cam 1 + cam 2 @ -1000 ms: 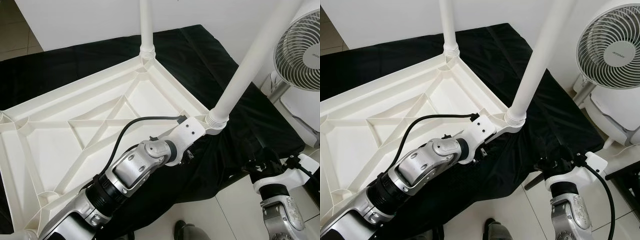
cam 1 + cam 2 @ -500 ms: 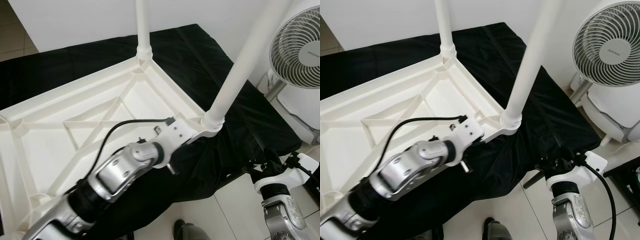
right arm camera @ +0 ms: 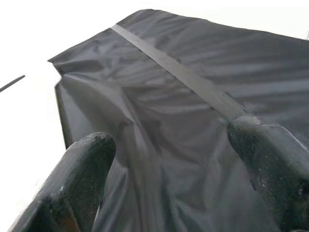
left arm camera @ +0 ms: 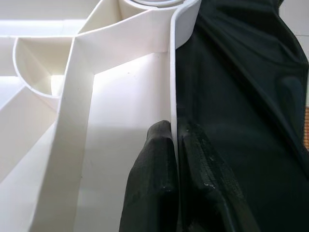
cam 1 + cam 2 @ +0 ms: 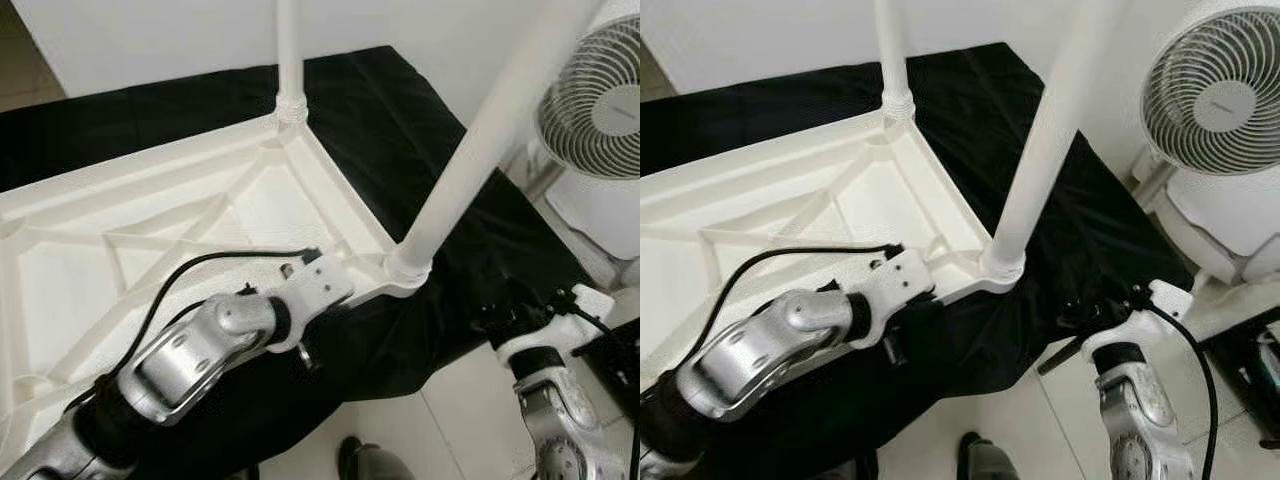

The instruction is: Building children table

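Note:
The white plastic table top (image 5: 150, 215) lies upside down on a black cloth (image 5: 400, 130). Two white legs stand up from its corners, a far one (image 5: 290, 50) and a near one (image 5: 480, 150). My left gripper (image 4: 175, 133) is shut on the table's thin side rim (image 4: 173, 72), one finger inside and one outside, a short way from the near leg's socket. My right gripper (image 3: 174, 140) is open beside the cloth's hanging edge, low at the right (image 5: 1080, 315), holding nothing.
A white standing fan (image 5: 1210, 90) is close on the right, by the near leg. Pale tiled floor (image 5: 450, 420) lies below the cloth's edge. A dark shoe-like shape (image 5: 365, 460) sits at the bottom of the view. A white wall (image 5: 150, 30) runs behind.
The table top has shifted with its legs, moved by my left gripper. My left gripper keeps its hold on the rim, its wrist now a little farther from the near leg's base. The right gripper stays open.

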{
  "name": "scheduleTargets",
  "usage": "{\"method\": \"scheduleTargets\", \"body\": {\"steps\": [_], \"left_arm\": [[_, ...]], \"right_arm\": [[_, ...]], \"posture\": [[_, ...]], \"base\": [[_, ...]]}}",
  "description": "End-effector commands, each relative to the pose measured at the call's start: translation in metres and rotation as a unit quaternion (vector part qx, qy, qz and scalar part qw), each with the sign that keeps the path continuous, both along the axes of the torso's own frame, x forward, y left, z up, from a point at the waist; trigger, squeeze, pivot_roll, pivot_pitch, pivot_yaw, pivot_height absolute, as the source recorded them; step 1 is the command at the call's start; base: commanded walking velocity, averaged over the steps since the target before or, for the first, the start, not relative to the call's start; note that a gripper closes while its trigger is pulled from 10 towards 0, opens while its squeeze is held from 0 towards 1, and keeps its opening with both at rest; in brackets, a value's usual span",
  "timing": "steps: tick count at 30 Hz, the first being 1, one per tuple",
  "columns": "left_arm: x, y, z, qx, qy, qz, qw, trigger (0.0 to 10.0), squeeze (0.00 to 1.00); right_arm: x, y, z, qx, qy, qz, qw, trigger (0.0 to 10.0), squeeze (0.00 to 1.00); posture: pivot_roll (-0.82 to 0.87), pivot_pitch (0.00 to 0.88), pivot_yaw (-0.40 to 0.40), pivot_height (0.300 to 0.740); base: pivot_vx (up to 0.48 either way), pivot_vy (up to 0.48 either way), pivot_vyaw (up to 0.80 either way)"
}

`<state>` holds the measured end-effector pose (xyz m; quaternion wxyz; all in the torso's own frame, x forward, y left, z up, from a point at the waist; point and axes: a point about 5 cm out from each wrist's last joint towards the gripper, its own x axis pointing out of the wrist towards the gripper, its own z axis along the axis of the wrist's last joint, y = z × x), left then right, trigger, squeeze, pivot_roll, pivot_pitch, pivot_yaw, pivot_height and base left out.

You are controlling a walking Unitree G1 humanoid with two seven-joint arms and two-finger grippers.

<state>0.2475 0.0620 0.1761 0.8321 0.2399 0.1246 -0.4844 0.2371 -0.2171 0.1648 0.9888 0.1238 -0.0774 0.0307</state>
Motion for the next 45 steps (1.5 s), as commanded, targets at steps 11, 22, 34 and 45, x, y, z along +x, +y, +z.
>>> {"method": "scheduleTargets", "body": {"steps": [11,22,34,45], "left_arm": [[-0.009,0.001,0.014,-0.075,-0.002,-0.012,0.997,10.0,1.00],[-0.011,-0.003,0.048,-0.211,0.006,-0.081,0.974,10.0,0.00],[0.018,0.005,0.049,-0.230,-0.015,-0.009,0.973,10.0,0.00],[0.031,0.012,0.055,-0.223,-0.018,0.006,0.975,10.0,0.00]], "right_arm": [[0.011,0.010,0.002,-0.059,0.012,0.111,0.992,10.0,0.00],[0.011,0.006,0.009,-0.110,0.014,0.199,0.974,10.0,0.00],[0.014,0.016,0.016,-0.140,0.010,0.314,0.939,10.0,0.00],[0.014,0.014,0.016,-0.179,0.030,0.389,0.903,10.0,0.00]], "posture": [[0.08,0.214,-0.094,0.740],[0.03,0.189,-0.087,0.740],[0.03,0.158,-0.064,0.740],[0.03,0.167,-0.020,0.740]], "base": [[0.000,0.000,0.00],[0.000,0.000,0.00],[0.000,0.000,0.00],[0.000,0.000,0.00]]}}
